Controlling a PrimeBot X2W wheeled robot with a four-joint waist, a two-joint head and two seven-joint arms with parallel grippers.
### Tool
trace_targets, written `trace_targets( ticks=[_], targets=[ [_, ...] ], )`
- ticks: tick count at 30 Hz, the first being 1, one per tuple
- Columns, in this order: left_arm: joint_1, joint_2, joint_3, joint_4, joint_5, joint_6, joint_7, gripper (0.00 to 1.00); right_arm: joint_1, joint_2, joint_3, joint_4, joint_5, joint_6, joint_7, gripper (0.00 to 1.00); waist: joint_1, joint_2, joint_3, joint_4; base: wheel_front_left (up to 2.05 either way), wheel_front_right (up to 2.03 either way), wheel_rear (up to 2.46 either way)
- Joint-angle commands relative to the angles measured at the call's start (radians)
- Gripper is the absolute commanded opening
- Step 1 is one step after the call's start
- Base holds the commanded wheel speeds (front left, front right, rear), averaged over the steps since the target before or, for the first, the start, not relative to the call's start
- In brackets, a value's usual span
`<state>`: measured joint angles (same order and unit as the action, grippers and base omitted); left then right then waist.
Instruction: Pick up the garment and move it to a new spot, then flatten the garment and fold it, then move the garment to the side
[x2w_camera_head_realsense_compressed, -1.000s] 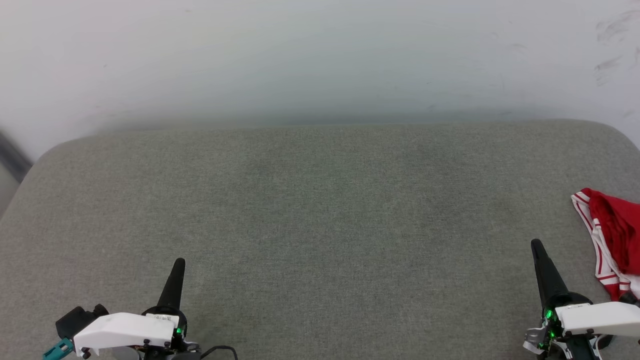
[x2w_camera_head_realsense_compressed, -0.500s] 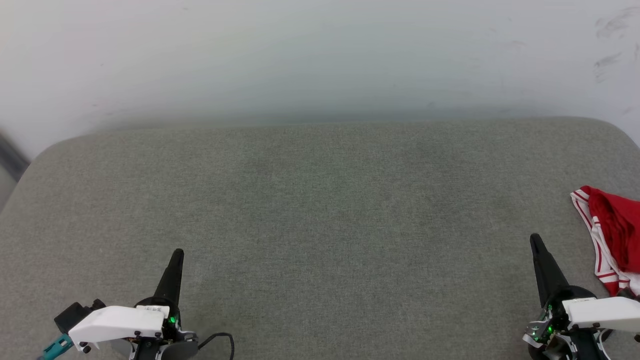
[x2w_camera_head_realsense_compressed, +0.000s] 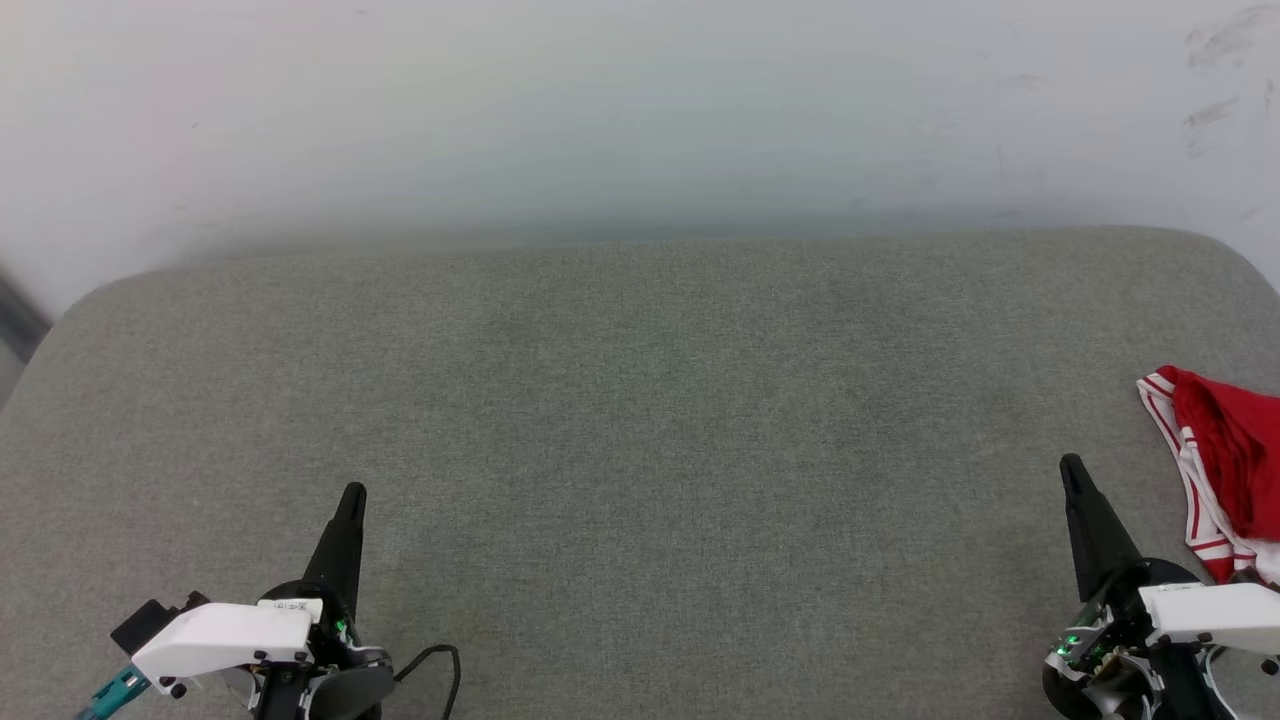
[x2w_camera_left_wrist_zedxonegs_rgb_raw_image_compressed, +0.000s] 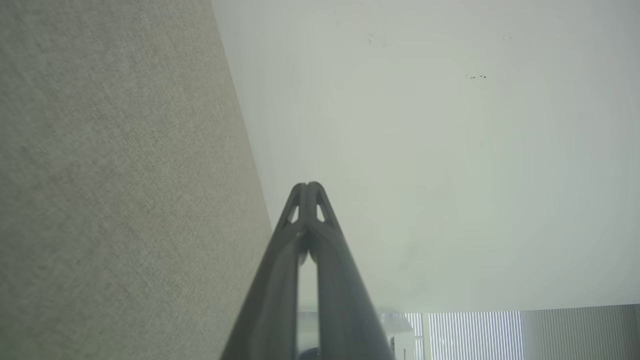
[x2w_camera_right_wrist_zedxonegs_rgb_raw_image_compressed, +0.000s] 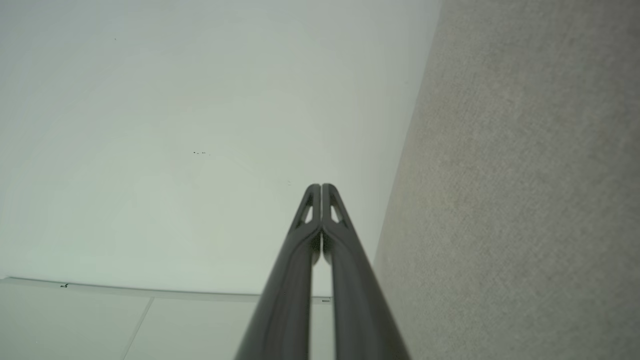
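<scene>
Head view: left arm (x2w_camera_head_realsense_compressed: 225, 635) and right arm (x2w_camera_head_realsense_compressed: 1200, 612) low over cushion (x2w_camera_head_realsense_compressed: 640, 420), jaws together.

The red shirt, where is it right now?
In the head view, the red shirt lies bunched at the far right edge of the grey cushion, just to the right of the right gripper.
</scene>
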<state>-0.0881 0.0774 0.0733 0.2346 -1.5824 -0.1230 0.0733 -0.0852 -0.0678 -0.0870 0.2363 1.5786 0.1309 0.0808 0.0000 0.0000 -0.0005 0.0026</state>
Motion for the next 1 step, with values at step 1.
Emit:
trace_targets(
  ticks=[1],
  targets=[
    [-0.015, -0.003, 0.005, 0.004, -0.014, -0.005, 0.005, 0.0, -0.023, 0.0, -0.002, 0.003, 0.015, 0.0, 0.006, 0.0, 0.0, 0.0, 0.0, 0.0, 0.0, 0.0, 0.0]
  ],
)
